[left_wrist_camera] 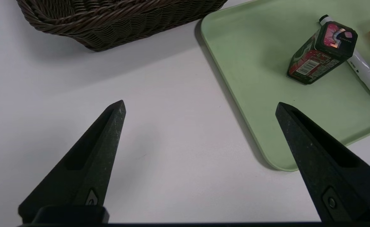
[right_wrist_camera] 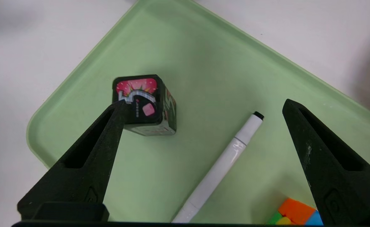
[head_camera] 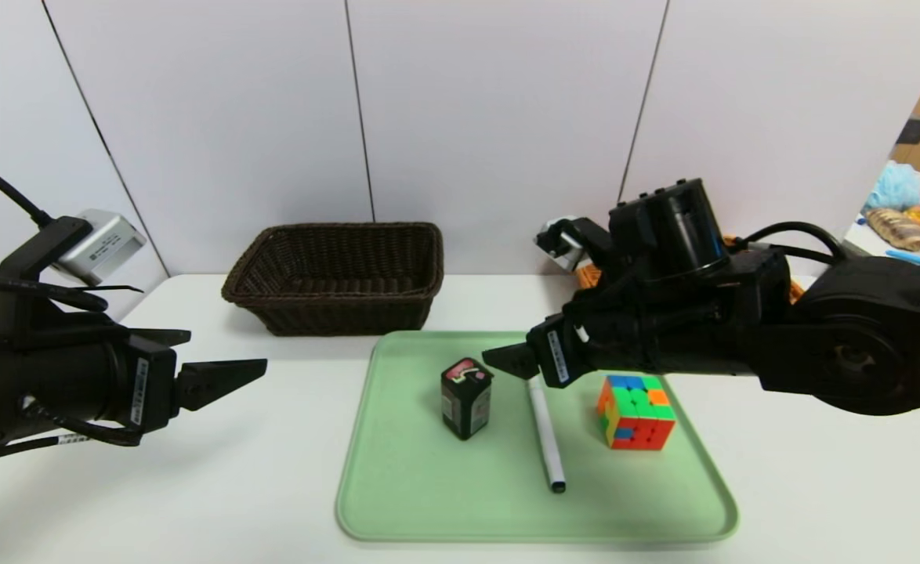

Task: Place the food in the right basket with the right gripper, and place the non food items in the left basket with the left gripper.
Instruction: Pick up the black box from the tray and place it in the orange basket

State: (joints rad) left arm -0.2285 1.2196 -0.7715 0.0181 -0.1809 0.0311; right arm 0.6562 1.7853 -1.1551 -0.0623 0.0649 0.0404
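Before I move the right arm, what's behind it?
Behind the right gripper and its arm, bits of an orange basket show by the wall; its middle and contents are covered.

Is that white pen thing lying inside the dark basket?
No, the white marker lies on the green tray, in front of the basket.

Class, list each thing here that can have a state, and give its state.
Left gripper: open, holding nothing
Right gripper: open, above the tray
Black container: upright, lid shut
White marker: lying down, capped
Puzzle cube: unsolved
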